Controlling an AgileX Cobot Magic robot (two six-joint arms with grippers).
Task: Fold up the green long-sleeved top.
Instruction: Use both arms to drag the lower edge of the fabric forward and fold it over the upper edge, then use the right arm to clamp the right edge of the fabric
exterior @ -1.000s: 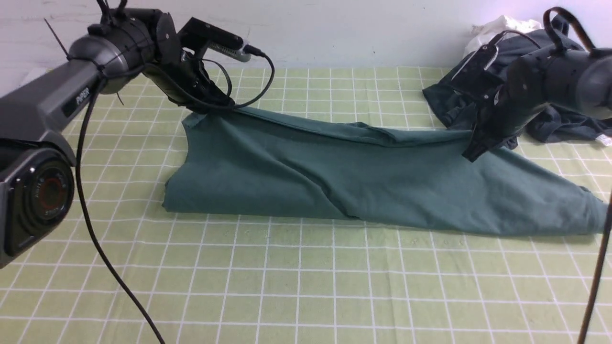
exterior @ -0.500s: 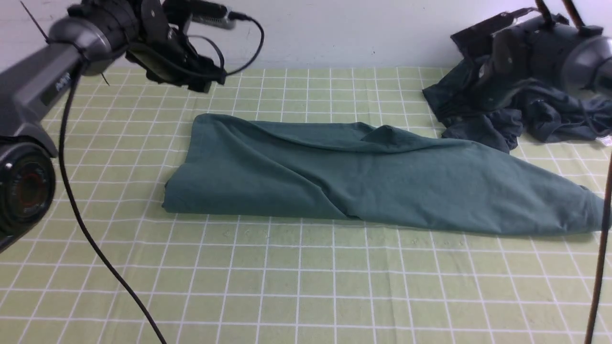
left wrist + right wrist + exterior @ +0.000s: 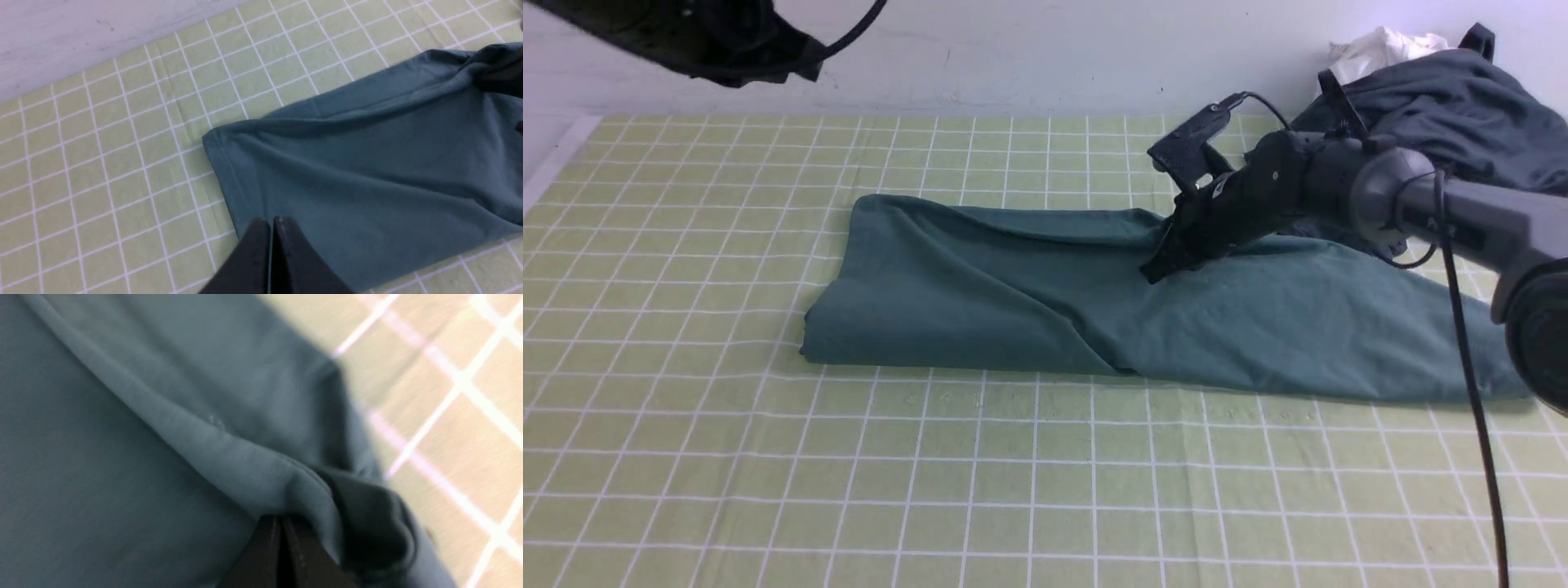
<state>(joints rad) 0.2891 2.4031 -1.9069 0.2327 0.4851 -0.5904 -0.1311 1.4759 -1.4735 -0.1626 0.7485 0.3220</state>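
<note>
The green long-sleeved top (image 3: 1013,294) lies folded in a long band across the checked table, wide at the left and tapering to the right. My right gripper (image 3: 1153,272) is shut, with its tips pressed against a raised fold near the top's far edge. In the right wrist view the shut jaws (image 3: 282,520) touch that fold (image 3: 245,465), and no cloth shows between them. My left gripper (image 3: 271,222) is shut and empty, held high above the top's left corner (image 3: 216,143). In the front view only its dark arm (image 3: 711,37) shows, at the upper left.
A dark charcoal-grey garment (image 3: 1454,106) is heaped at the back right with a small white cloth (image 3: 1380,45) behind it. A white wall runs along the table's far edge. The right arm's cable (image 3: 1474,408) hangs at the right. Checked tablecloth (image 3: 1013,490) fills the near side.
Both grippers let go of the top's far edge and it dropped flat. The left arm rose toward the upper left. The right arm lifted, then came down leftward onto the top's middle fold.
</note>
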